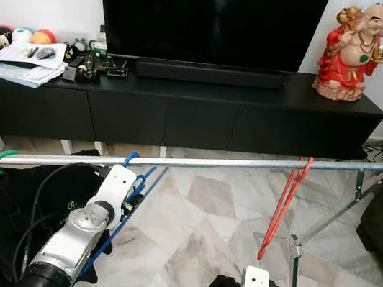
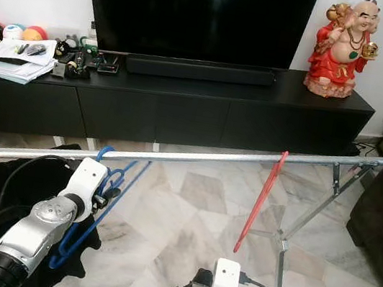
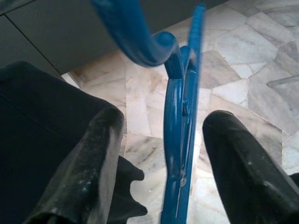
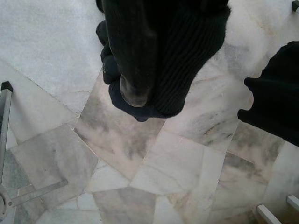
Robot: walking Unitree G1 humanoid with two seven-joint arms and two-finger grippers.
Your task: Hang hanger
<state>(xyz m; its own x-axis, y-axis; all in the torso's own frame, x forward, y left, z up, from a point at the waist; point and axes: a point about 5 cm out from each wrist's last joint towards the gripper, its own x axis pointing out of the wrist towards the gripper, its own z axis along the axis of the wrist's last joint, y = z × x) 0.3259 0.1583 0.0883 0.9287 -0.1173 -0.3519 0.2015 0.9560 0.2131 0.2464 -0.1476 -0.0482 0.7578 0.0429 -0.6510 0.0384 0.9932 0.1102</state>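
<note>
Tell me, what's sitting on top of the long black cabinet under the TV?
On the black cabinet sit a red laughing statue, a long black soundbar, a pile of papers, small gadgets and colourful balls. The papers cover whatever lies beneath them.

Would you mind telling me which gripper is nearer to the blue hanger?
Left. The left gripper straddles the blue hanger just below its hook at the rail; the right gripper sits low, holding dark cloth.
</note>
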